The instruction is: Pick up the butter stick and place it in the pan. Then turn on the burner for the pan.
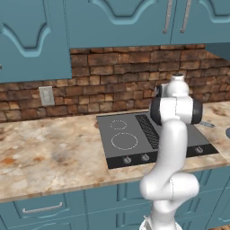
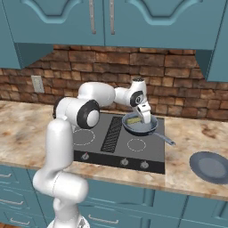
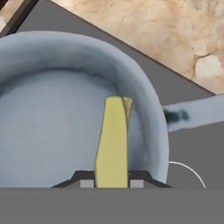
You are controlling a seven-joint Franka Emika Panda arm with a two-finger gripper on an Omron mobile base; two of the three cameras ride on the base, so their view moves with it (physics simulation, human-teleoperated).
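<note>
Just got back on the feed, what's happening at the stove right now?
The arm is reaching over the cooktop with its hand shut on the butter stick, holding it over the bowl of the pan. The pan sits on a rear burner, its handle pointing out toward the counter. The butter is not yet released, and the knobs along the front edge are untouched. A dark plate lies on the counter nearby.

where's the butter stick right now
The butter stick is clamped in the gripper, hanging over the pan on the cooktop's back right burner.
</note>
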